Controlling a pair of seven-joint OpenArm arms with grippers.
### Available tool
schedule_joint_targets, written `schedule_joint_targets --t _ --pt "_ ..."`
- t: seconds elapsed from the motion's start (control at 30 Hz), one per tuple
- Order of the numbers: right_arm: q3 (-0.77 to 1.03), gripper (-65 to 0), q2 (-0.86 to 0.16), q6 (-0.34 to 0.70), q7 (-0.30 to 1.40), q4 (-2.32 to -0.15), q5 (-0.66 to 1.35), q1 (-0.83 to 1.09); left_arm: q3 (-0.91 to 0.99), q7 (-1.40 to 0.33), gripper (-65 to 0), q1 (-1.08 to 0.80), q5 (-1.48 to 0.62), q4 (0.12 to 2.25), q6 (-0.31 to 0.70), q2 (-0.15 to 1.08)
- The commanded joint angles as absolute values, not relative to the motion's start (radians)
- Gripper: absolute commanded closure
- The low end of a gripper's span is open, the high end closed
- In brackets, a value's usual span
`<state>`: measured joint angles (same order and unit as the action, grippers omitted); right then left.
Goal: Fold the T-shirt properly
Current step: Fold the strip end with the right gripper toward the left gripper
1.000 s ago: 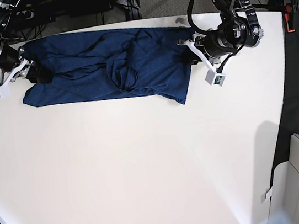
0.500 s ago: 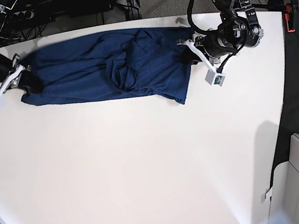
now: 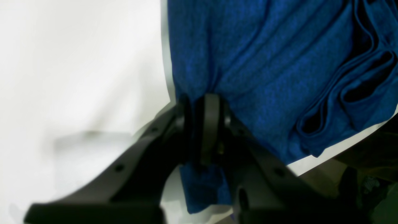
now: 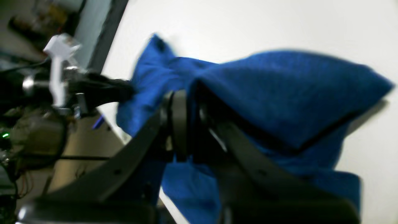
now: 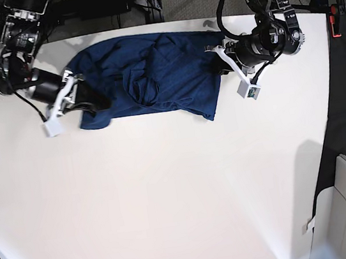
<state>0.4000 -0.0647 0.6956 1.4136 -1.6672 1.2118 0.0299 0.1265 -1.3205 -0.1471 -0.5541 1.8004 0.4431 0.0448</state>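
Pinching the navy T-shirt from both ends, the right claw is clamped on its left edge and the left claw on its right edge, the bunched cloth lying across the far white surface.

Motion blur smears the navy-blue knit T-shirt in the right wrist view, and bunched cloth is pinched between both the right gripper's and the left gripper's fingertips.
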Motion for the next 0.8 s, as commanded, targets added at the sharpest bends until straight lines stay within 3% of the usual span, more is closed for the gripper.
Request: schedule_joint_targets --t 0.0,0.33,0.53,0.77 --pt "0.372 -1.1 -0.053 0.698 1.396 -1.687 1.251 0.01 0.13 -1.331 0.0 -0.145 -0.555 1.81 0.447 0.047" --pt "0.171 -1.1 0.094 0.698 1.396 -1.682 1.241 -0.035 0.131 -1.33 0.0 -0.145 -0.555 1.81 0.447 0.047" --pt "0.127 -1.1 0.157 0.698 1.396 -1.681 1.122 -0.099 0.131 -1.33 0.0 -0.148 -0.555 1.81 0.447 0.047" --pt "-0.045 -1.1 0.157 0.698 1.396 -1.593 1.003 -0.179 0.131 -1.33 0.0 -0.163 -0.555 1.81 0.447 0.047"
